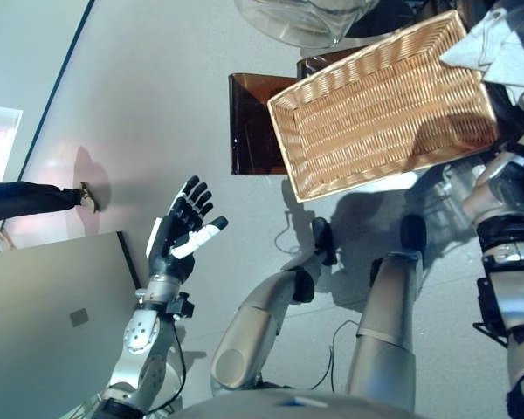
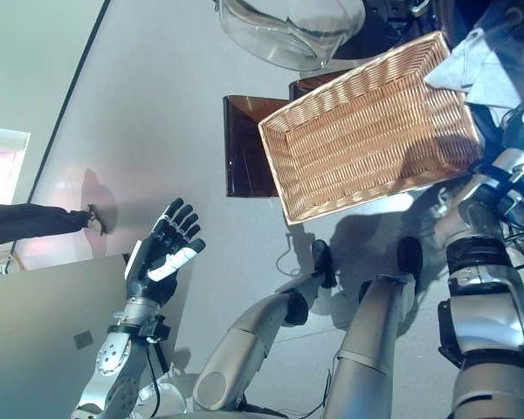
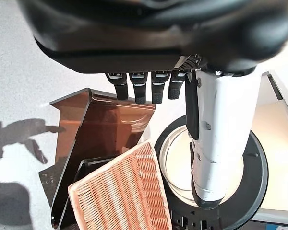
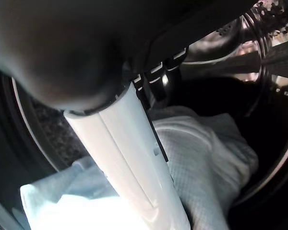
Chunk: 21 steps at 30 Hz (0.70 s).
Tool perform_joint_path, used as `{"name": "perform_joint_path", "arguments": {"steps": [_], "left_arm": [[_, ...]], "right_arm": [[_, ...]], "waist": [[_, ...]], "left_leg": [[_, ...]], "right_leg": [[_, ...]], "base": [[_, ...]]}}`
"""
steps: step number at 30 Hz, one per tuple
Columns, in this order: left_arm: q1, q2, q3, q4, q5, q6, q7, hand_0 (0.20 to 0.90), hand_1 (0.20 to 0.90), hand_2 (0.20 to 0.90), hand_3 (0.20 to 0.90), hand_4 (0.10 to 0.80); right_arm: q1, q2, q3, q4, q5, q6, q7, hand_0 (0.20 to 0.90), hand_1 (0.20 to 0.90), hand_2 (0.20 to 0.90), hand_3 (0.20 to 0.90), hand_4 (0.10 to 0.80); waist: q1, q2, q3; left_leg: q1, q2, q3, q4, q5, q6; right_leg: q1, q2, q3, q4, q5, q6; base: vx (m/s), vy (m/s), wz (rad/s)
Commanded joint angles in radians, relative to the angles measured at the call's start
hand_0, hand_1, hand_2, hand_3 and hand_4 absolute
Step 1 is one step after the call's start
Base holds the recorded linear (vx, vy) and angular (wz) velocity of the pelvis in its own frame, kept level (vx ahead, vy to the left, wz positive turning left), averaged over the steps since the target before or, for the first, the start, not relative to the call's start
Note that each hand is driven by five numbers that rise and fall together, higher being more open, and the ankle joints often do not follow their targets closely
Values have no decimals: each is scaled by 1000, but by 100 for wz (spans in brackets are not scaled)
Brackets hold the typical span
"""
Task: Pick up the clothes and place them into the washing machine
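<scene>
A pale blue-white cloth [image 4: 206,153] lies inside the washing machine's dark drum [image 4: 271,120]; in the eye views a fold of it [image 1: 493,44] shows at the top right. My right hand [image 4: 129,143] reaches into the drum opening above the cloth, thumb and fingers straight, holding nothing. The wicker basket [image 1: 389,105] beside the machine has nothing in it. My left hand [image 1: 182,229] hangs open over the floor at the left, far from the basket.
The basket rests on a brown transparent stand [image 1: 253,122]. The machine's round glass door [image 1: 306,22] stands open at the top. A grey cabinet [image 1: 52,323] fills the lower left. A person's dark limb [image 1: 26,199] reaches in from the left edge.
</scene>
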<state>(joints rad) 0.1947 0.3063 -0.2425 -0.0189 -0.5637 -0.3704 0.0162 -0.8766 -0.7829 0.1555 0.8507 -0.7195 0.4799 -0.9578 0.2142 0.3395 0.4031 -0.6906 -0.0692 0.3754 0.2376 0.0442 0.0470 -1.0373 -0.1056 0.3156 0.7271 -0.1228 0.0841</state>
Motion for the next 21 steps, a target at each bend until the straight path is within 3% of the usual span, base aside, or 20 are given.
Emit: {"name": "perform_joint_path", "arguments": {"steps": [1,8,18,21], "left_arm": [[40,35,64,-24,0,-92,5,900,900,900,900,800],[39,36,69,-22,2,-90,7,900,900,900,900,800],[39,19,80,-26,-1,-85,31,900,900,900,900,800],[38,11,91,-23,6,-83,46,900,900,900,900,800]], "right_arm": [[-84,-87,55,-135,-119,-21,-56,900,900,900,900,800],[-101,-43,91,-175,-147,-61,-15,900,900,900,900,800],[-84,95,143,-181,-155,-133,54,900,900,900,900,800],[-39,160,160,-191,-136,-190,106,900,900,900,900,800]], "waist": [[14,26,-52],[21,20,-51],[18,5,-38],[7,-3,-24]], "left_leg": [[-94,11,-3,56,-6,-64],[-85,11,-5,48,-5,-63],[-81,18,2,48,-5,-63],[-83,21,7,53,-6,-64]], "right_leg": [[24,-2,-30,-53,21,-26],[40,-4,-33,-68,27,-24],[53,-2,-33,-93,40,-25],[54,0,-34,-94,45,-27]], "base": [[0,0,0],[0,0,0],[-4,4,-2],[0,0,0]]}}
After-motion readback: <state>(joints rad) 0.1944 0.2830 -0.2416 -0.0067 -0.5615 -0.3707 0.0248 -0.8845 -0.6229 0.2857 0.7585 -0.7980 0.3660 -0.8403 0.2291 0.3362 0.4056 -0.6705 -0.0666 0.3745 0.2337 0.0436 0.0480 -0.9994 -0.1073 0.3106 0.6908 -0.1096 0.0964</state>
